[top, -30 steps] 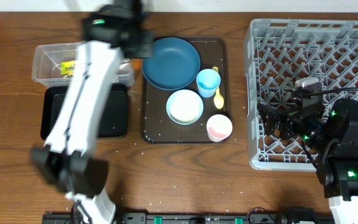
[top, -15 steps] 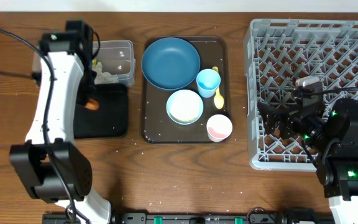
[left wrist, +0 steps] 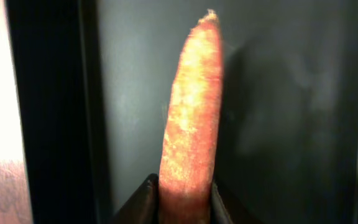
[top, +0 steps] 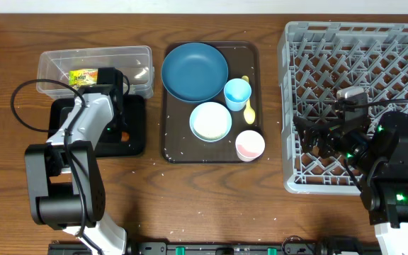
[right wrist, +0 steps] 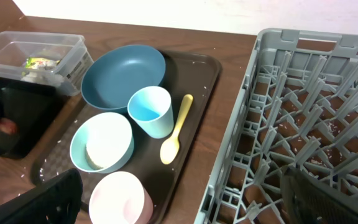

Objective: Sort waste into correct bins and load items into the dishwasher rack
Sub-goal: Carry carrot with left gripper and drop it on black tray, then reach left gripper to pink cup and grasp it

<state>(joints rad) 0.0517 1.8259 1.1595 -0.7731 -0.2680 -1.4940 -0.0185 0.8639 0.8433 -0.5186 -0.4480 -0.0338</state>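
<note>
Item: carrot [left wrist: 190,118], orange-red, rough skin, one end tapering to a ragged tip
Location: inside the black tray [top: 134,136], over its dark floor; whether it rests on the floor or hangs just above it cannot be told
Long axis: runs straight out from the left tool [left wrist: 182,208], roughly parallel to the black tray's side wall; ragged tip points away from the tool, blunt end toward it
Relation to tool: blunt end sits between the two fingers [left wrist: 142,202], one pressed to each side; the rest of its length stands clear ahead of them
Left tool state: grasping the carrot by its near end, pointed down into the black tray; from overhead the arm hides most of the carrot

Other entries, placed from the black tray:
- clear tub [top: 52,60], touching the black tray's far side, holding a yellow-green wrapper [top: 82,75]
- brown serving tray [top: 172,145], just to the right of the black tray, carrying a dark blue plate [top: 195,71], light blue cup [top: 237,93], pale bowl [top: 210,121], pinkish cup [top: 250,144] and yellow spoon [top: 248,103]
- grey rack [top: 346,49], well to the right of the black tray, past the serving tray
- right tool [top: 309,136], over the rack, fingers spread wide, nothing between them
- all standing on a wooden worktop [top: 211,202]
</note>
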